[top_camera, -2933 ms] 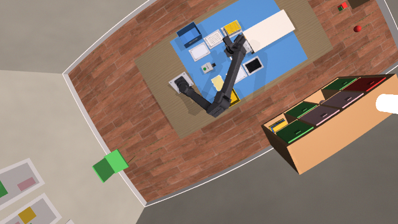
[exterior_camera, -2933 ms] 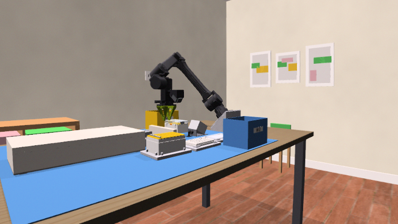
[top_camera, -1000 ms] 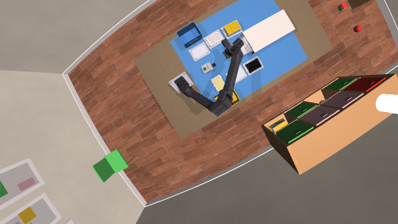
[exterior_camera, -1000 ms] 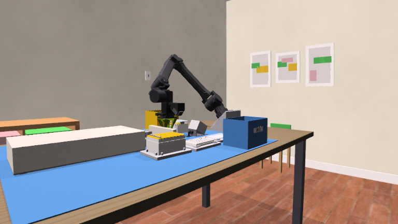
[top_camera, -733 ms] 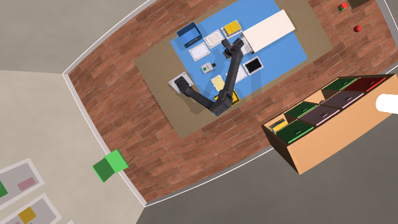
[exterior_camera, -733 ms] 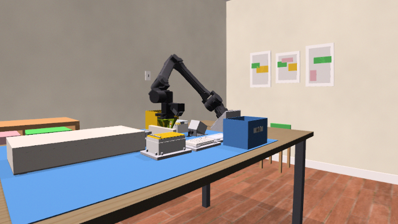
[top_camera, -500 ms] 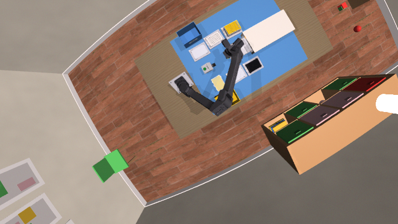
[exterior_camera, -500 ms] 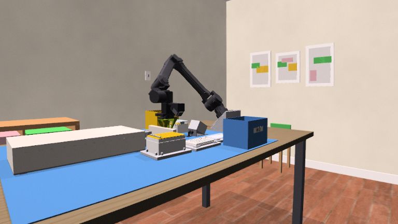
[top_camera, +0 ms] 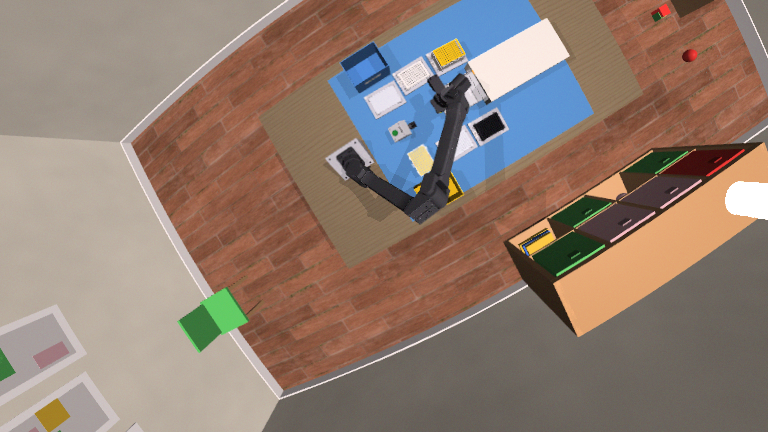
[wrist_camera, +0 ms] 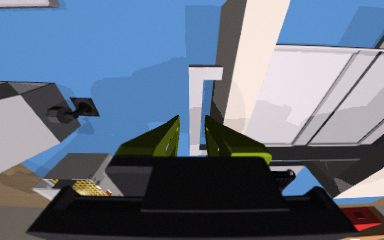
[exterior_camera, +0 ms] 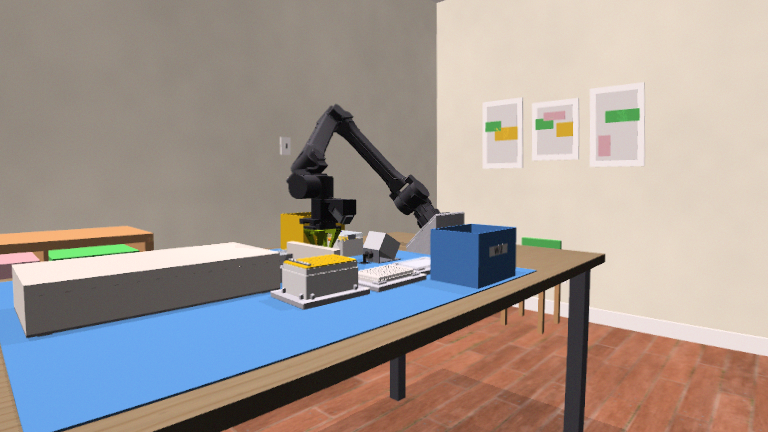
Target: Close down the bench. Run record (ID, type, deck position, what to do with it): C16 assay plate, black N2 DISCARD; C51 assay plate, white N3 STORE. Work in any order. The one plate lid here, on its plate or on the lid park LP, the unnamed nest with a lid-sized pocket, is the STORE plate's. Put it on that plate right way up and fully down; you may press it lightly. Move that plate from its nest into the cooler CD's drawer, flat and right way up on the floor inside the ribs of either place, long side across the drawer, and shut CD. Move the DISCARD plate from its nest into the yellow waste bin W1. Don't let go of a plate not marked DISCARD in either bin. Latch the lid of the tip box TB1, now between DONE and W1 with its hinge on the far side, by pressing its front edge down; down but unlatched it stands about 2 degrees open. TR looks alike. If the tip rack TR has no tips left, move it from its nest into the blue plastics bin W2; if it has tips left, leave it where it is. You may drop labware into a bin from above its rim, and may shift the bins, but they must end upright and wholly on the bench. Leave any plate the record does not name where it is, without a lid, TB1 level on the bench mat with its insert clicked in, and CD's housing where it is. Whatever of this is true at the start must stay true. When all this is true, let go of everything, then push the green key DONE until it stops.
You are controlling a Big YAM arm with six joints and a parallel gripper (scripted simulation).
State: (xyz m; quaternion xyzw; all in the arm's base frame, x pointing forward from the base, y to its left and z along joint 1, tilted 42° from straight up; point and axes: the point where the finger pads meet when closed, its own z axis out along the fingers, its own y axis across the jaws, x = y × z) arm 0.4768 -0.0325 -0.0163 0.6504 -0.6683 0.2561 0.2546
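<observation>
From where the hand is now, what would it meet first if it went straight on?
Probably the white drawer handle of the cooler: it lies right ahead of the hand, between the fingertips. Depth is unclear, so the handle may already sit between them.
</observation>
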